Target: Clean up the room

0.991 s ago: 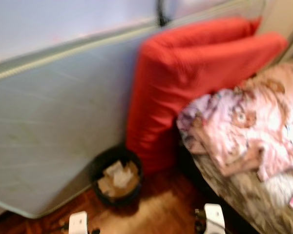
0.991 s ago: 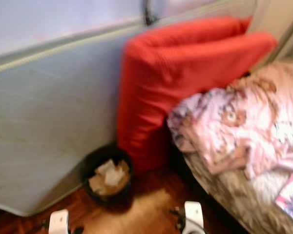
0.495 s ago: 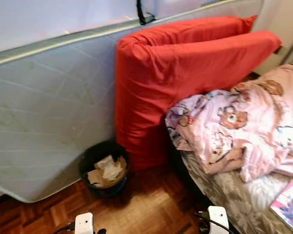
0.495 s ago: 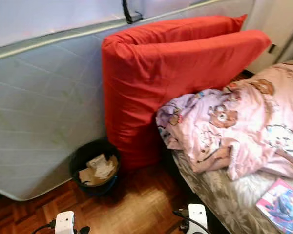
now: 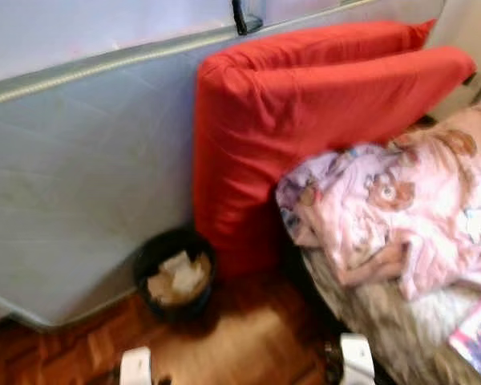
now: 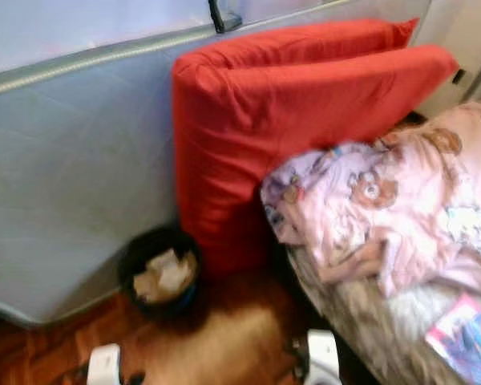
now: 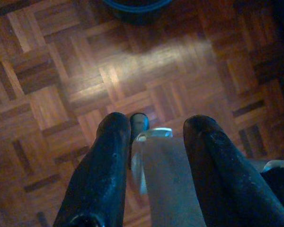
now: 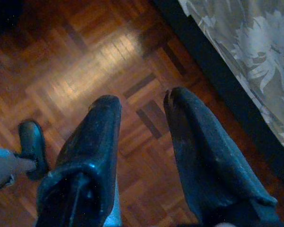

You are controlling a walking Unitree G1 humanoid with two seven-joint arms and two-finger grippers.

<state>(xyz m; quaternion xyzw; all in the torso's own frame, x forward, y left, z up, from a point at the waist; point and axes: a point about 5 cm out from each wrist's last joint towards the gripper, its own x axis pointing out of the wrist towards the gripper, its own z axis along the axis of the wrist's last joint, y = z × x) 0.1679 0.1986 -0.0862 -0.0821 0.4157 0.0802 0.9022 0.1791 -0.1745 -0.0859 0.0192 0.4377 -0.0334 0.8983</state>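
Looking at the whole view first: it's gone soft and blurry again and everything sits a touch further right and higher than half a second back, so that's the robot's head swinging, not the room rearranging itself. My read is it's walking or turning to pick a target, no cleanup step started yet.

Biggest thing is the grey mattress (image 5: 80,168) leaning on its side along the wall, same as before. Propped against it is the red cushion (image 5: 305,128), folded over, also unmoved. On the bed (image 5: 369,313) the pink teddy-bear blanket (image 5: 401,208) lies crumpled in a heap, which looks like the obvious thing to tidy, and a magazine (image 6: 465,341) sits near the bed's edge. It was crisp 0.5 s ago, now just a smear.

Down on the parquet floor (image 7: 61,85), the small black bin (image 5: 175,273) with crumpled paper (image 5: 176,277) in it stands at the foot of the cushion, touching nothing new.

The left gripper (image 7: 154,137) and right gripper (image 8: 142,118) both hang low over bare floor, each with its 2 black fingers spread apart and nothing between them.
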